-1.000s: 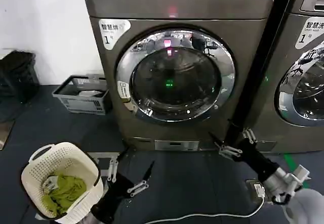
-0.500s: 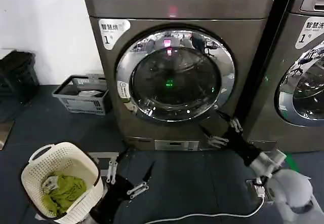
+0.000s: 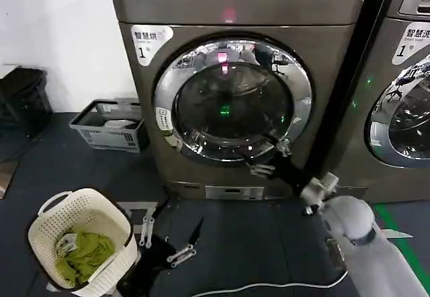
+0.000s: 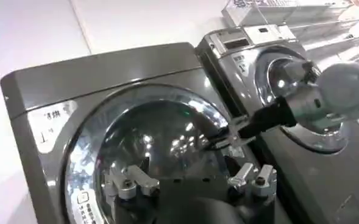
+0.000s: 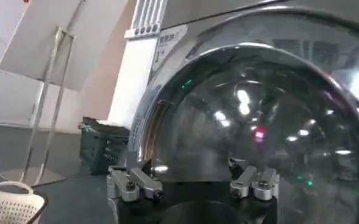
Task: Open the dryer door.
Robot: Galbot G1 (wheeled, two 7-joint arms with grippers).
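You have the dryer (image 3: 235, 89) filling the middle of the head view, its cabinet flush against the wall with a second machine (image 3: 396, 109) just beside it on the robot's right. The dryer door (image 3: 232, 102), a round glass port in a chrome ring, sits shut against the cabinet front, with no gap visible at any edge of the ring. The main change: over the last second your right arm has swung up and inward from the floor area in front of the gap between the two machines, and the right gripper (image 3: 269, 159) now lies at the lower right edge of the door ring, either touching or just short of the chrome; the frames do not settle which. Its fingers stand spread apart with nothing between them; the right wrist view shows the glass close ahead of the parted tips (image 5: 194, 182). Judgement: this is the end of the approach, and no pull has begun; the next move calls for finding the door's latch edge, which you cannot pick out here. The left gripper (image 3: 164, 236) stays low over the dark floor near the dryer's front lower left corner, claw open and empty, idle. The white laundry basket (image 3: 80, 243) with green cloth (image 3: 80, 257) sits on the floor, well apart from the door.
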